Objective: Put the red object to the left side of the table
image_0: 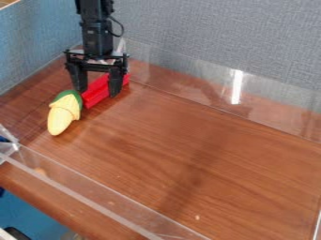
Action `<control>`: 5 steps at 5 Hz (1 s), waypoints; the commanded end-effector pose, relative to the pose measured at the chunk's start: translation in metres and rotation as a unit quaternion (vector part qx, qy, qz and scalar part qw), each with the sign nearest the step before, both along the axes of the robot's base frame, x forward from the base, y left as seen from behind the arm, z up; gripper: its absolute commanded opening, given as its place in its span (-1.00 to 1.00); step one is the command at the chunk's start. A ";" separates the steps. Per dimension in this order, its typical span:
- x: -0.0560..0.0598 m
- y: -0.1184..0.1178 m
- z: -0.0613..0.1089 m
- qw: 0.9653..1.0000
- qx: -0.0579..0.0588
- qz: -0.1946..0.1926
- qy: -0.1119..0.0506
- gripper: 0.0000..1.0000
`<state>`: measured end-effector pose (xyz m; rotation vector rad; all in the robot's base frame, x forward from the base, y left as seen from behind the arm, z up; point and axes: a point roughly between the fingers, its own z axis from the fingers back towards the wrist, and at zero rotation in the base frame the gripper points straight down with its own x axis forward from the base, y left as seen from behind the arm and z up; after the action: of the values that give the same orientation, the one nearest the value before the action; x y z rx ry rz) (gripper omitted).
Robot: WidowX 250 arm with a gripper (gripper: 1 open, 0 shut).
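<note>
The red object (103, 89), a bright red bar, lies on the dark wood-grain table (189, 150) near the back left, angled from upper right to lower left. My black gripper (96, 72) hangs open just above its upper half, one finger (71, 73) on the left of the bar and the other on the right. The fingers straddle the bar without closing on it. The bar's lower end touches the yellow corn-like toy.
A yellow corn-like toy (62, 112) with a green end lies left of the bar. Low clear acrylic walls (238, 84) border the tabletop. A blue-grey fabric wall stands behind.
</note>
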<state>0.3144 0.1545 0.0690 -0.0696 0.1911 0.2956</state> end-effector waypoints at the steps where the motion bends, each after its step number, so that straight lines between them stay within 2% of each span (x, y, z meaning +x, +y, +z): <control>1: 0.009 0.004 0.038 0.998 0.023 0.018 -0.048 1.00; 3: 0.011 0.016 0.022 0.996 0.035 0.072 -0.029 1.00; 4: 0.011 0.012 0.003 0.998 0.040 0.050 -0.021 -1.00; 5: 0.006 0.003 -0.001 0.999 0.041 0.021 -0.023 1.00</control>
<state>0.3130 0.1579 0.0430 -0.0234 0.2062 0.3579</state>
